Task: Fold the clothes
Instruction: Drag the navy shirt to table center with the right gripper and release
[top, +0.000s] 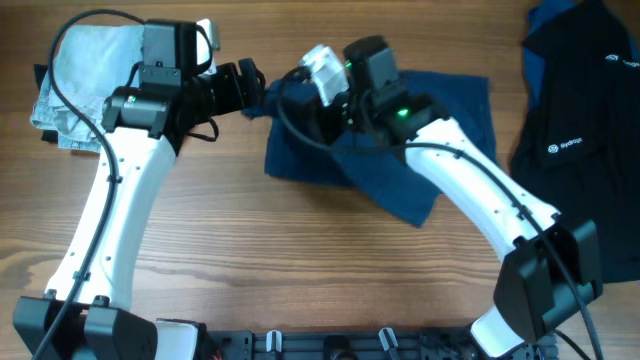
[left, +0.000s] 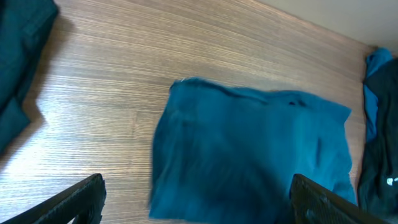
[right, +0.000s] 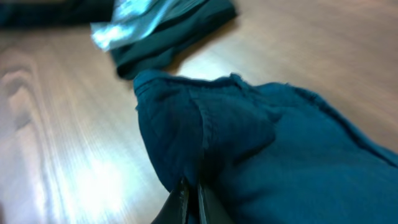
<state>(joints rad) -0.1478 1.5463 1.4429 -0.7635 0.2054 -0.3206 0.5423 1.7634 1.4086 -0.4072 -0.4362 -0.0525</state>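
1 thin fold of the clothes (right: 280, 143) is pinched by the closed right end effector (right: 191, 200) and could be lost if dragged; the left end effector (left: 198, 190) is held wide, empty.

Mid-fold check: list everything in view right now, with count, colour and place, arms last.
navy-blue garment: one, dark navy, table centre, partly under the right arm.
black garment: one, black with small white logos, far right edge.
pale fabric piece: one, pale grey-blue, folded, far left, behind the left arm.
blue fabric: one strip showing, brighter blue, at the black garment's top edge; cannot tell if it is a separate item.
table: one, light brown wood, under everything.
left gripper: one, black fingers, open and empty, by the navy-blue garment's left edge.
right gripper: one, black fingers, shut on a fold of the navy-blue garment.
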